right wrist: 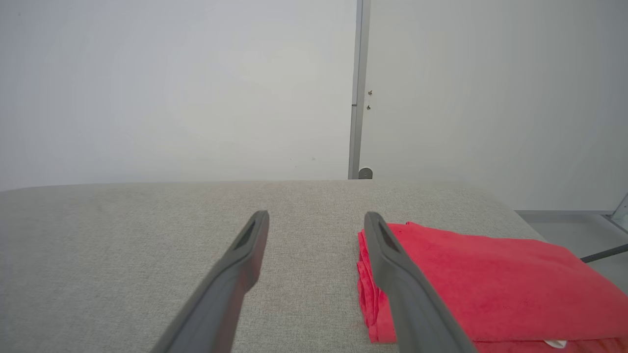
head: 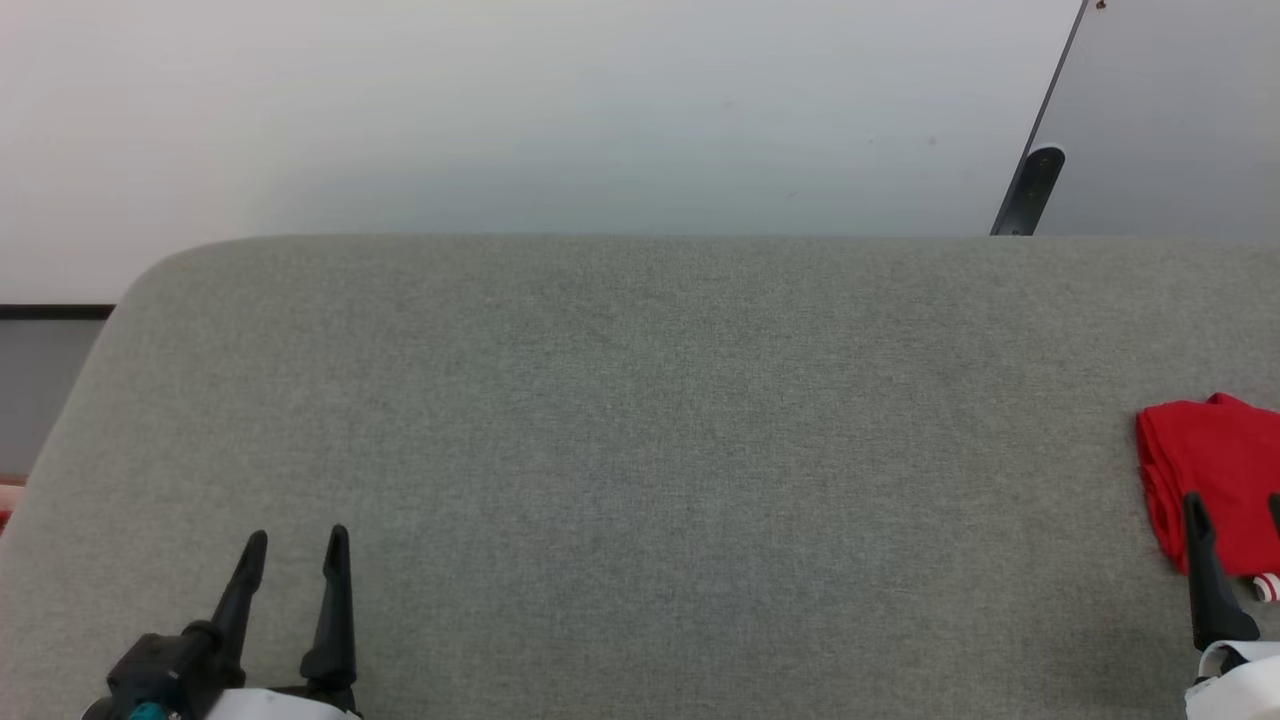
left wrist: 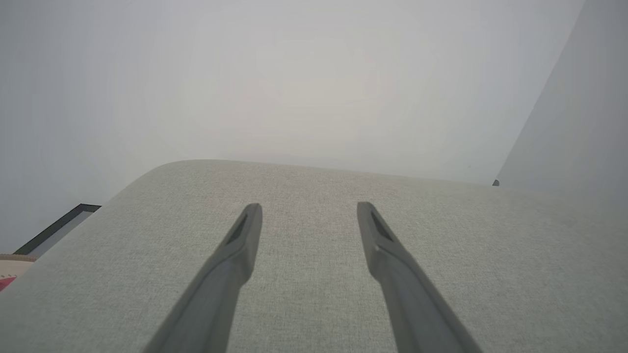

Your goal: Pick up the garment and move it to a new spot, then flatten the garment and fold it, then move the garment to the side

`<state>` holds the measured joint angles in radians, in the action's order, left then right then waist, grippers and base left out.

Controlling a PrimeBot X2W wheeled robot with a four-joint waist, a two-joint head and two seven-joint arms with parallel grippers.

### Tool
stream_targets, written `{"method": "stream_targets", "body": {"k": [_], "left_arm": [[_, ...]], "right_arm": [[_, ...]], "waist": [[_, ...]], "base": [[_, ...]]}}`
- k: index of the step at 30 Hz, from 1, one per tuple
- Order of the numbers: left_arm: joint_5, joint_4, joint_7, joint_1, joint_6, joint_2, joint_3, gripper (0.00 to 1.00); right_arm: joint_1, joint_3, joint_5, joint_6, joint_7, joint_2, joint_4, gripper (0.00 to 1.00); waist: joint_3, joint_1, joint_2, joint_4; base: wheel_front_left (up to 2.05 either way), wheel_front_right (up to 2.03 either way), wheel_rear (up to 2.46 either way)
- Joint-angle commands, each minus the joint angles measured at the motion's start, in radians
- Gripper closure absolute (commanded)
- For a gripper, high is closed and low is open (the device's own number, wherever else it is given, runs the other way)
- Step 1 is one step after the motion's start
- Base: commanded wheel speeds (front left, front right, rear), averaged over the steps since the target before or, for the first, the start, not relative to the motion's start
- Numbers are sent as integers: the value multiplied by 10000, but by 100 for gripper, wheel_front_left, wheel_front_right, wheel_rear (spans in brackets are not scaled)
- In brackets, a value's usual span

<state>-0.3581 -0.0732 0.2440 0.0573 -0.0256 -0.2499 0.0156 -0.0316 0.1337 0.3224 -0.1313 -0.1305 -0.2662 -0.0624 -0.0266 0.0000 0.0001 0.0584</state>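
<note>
The folded red garment (head: 1210, 465) lies at the far right of the grey fabric surface (head: 640, 420). My right jaws stand spread and empty at its left edge, one finger (right wrist: 392, 267) crossing it. My left jaws, also spread and empty, are well apart to the left.

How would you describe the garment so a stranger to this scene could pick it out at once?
Start at the wide grey fabric surface. Go to its right end, beside the right claw, where a folded garment lies. It is the only bright red thing on the grey, with striped trim at its near edge.
</note>
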Motion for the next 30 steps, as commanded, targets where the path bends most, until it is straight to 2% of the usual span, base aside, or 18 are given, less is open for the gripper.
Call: {"method": "stream_targets", "body": {"k": [1,22,23,27,30], "left_arm": [[47,0,44,-115,38,-20,17,0],[53,35,148,-186,-6,-78,99,0],[57,2,117,-152,-2,-55,117,100],[38,-335,99,5,-5,131,183,100],[-437,-444,-53,-53,-46,223,117,100]], "right_arm": [[121,11,-30,11,2,-3,-28,0],[215,-160,-29,11,-36,-88,-11,0],[196,-142,0,0,-15,-69,-29,100],[114,-177,19,0,4,175,-375,100],[168,-157,503,0,116,273,-488,100]], "waist": [[-29,0,-1,-4],[-112,0,-1,1],[-113,0,-1,2],[-114,0,-1,2],[-107,0,-1,-11]], "base": [[0,0,0],[0,0,0],[0,0,0],[0,0,0],[0,0,0]]}}
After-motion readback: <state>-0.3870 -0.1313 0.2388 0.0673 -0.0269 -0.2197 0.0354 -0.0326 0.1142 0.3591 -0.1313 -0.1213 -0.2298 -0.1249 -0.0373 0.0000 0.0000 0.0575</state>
